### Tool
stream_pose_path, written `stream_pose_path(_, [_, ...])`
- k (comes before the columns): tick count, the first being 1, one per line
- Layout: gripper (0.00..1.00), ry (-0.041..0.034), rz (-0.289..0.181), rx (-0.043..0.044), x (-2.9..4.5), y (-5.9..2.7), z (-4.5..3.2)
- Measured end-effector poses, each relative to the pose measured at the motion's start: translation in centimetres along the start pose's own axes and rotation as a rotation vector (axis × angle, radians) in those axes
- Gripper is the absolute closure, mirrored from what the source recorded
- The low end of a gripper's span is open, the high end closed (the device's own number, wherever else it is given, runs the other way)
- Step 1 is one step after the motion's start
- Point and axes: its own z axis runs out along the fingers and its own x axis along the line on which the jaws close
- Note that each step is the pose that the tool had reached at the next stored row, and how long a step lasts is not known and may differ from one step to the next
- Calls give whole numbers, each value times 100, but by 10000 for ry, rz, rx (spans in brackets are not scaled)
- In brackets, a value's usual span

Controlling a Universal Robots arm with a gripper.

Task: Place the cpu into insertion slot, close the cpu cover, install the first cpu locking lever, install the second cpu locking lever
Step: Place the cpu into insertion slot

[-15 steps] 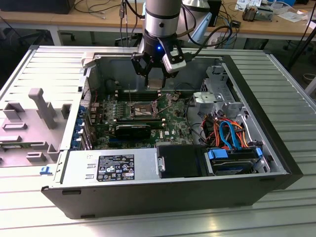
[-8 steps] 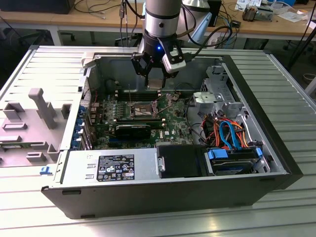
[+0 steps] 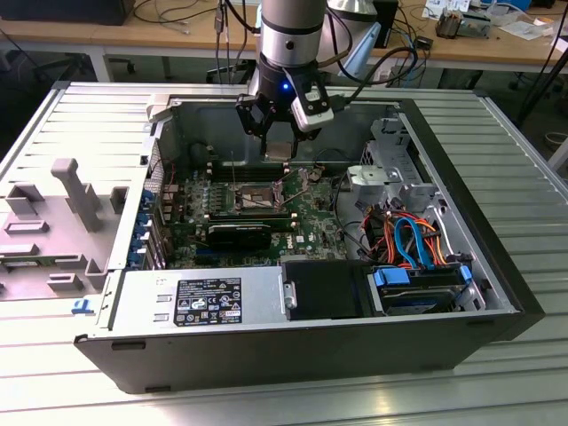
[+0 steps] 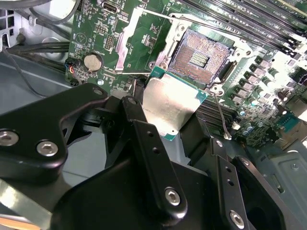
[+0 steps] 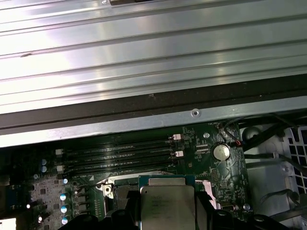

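Currently the end effector (image 4: 170, 117) is clamped on the cpu (image 4: 171, 100). One finger (image 4: 144, 134) presses on each of two opposite edges, and the silvery top faces the camera in the second wrist view.

- Position: the cpu hangs inside the open computer case (image 3: 444, 115), above the motherboard (image 3: 311, 222). It is near the insertion slot (image 4: 199, 56) but clear of it, not yet seated.
- Slot: bare, with the gold-brown contact field exposed. The cpu cover (image 4: 128, 42) appears swung open beside it.
- Alignment: the chip's edges look skewed to the slot's rim, though the camera angle may account for that.

Advice for you on this step:
- Square the chip to the rim first and hold it flat.
- Descend straight, without sliding across the contacts.
- Release only once it rests inside the rim.
- Mind the memory sticks (image 5: 120, 155) nearby.
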Motion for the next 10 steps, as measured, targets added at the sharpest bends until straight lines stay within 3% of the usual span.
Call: stream_pose_path(10, [45,-5,59,-1,0,0,3])
